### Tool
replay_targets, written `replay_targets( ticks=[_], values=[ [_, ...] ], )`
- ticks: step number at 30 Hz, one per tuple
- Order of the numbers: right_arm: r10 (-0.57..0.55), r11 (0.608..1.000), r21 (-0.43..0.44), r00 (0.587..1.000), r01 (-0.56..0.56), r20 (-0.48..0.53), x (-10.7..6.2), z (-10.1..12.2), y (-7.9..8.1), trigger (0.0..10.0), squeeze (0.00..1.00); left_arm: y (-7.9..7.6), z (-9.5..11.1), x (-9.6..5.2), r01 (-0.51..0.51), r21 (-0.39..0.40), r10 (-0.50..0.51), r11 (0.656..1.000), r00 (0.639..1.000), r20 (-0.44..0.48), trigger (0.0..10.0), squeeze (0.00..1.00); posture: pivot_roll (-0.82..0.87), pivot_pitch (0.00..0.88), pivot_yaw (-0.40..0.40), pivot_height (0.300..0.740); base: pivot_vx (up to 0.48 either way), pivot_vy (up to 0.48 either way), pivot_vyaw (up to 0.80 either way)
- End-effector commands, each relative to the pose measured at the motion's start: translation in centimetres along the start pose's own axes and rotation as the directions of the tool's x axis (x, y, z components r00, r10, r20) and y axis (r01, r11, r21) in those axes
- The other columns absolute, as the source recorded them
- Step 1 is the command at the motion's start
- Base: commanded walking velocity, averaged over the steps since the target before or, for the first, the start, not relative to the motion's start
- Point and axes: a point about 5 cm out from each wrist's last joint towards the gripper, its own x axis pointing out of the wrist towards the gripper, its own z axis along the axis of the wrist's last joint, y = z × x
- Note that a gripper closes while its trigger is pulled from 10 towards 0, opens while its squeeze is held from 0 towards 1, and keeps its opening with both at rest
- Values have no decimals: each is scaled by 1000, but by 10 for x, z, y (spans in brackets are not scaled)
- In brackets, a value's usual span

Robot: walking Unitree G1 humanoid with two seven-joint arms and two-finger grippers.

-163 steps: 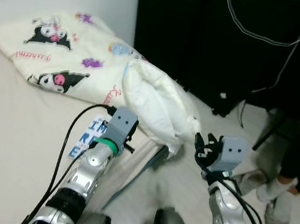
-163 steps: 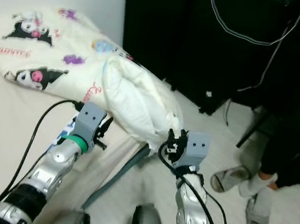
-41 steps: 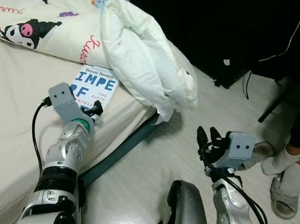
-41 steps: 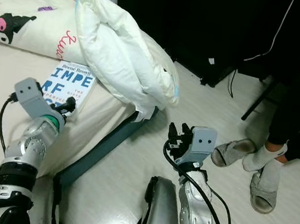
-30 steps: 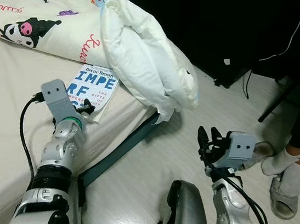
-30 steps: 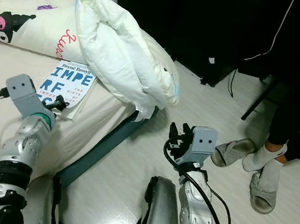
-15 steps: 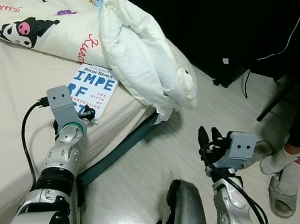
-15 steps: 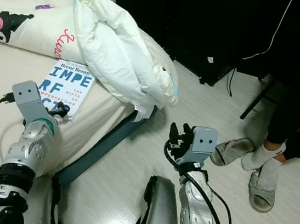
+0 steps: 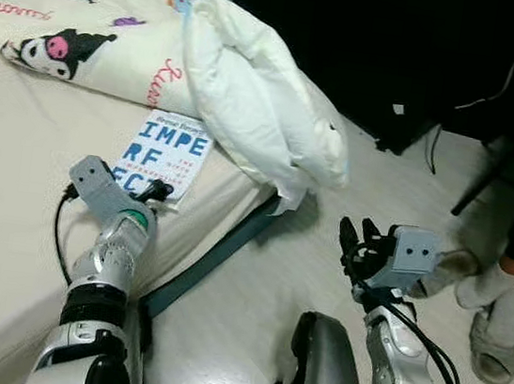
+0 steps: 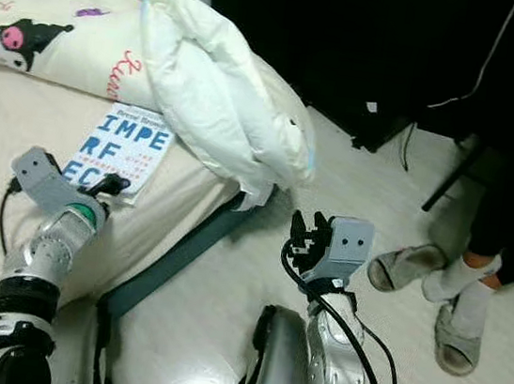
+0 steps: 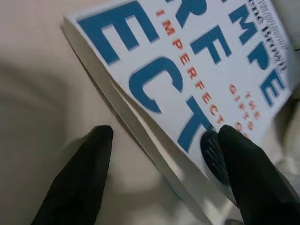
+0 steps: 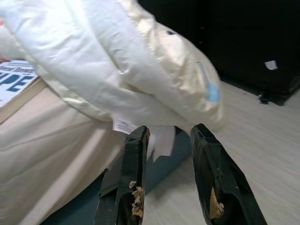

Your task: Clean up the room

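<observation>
A white book [image 9: 165,150] with big blue letters lies on the beige bed [image 9: 22,180], just in front of a blanket's puffy white end [image 9: 259,107]. My left gripper [image 9: 156,188] is at the book's near edge. In the left wrist view the left gripper [image 11: 161,136] is open: one finger [image 11: 243,168] rests on the book [image 11: 187,61] cover, the other finger [image 11: 77,180] on the sheet beside it. My right gripper [image 9: 359,248] hovers over the floor, open and holding nothing, pointing at the blanket [image 12: 117,65].
The folded cartoon-print blanket [image 9: 70,25] lies behind the book. The blanket overhangs the bed's dark frame edge [image 9: 215,258]. A person's feet in grey slippers [image 9: 496,323] stand on the pale floor at the right. Black furniture [image 9: 399,50] lines the back.
My left gripper has tilted down and come onto the near edge of the book. The view has shifted slightly. The right arm has moved lower too.
</observation>
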Motion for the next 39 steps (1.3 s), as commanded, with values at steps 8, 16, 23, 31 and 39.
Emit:
replay_targets(
  ticks=[8, 16, 23, 31, 39],
  values=[
    [-4, 1000, -2, 1000, 4, -26, -2, -5, -1, 10000, 0, -31, -47, -3, 131, -133, -158, 982, 964, -215, 10000, 0, -45, 176, 16, 500, 0, 0, 0],
    [-4, 1000, -7, 1000, 4, -22, -1, -4, -2, 10000, 0, -64, -51, -4, 220, -195, -263, 956, 938, -228, 10000, 0, -58, 165, 18, 500, 0, 0, 0],
    [-7, 1000, -9, 1000, 7, -21, -1, -4, -3, 10000, 0, -72, -48, 0, 216, -176, -250, 960, 948, -199, 10000, 0, -67, 155, 22, 500, 0, 0, 0],
    [-14, 1000, -9, 1000, 13, -21, -2, -5, -4, 10000, 0, -53, -43, 10, 93, -238, -145, 967, 966, -212, 10000, 0, -72, 154, 26, 500, 0, 0, 0],
    [-7, 1000, -9, 1000, 7, -24, -2, -5, -2, 10000, 0, -42, -35, 15, 23, -264, -80, 964, 975, -206, 10000, 0, -70, 160, 23, 500, 0, 0, 0]
  ],
)
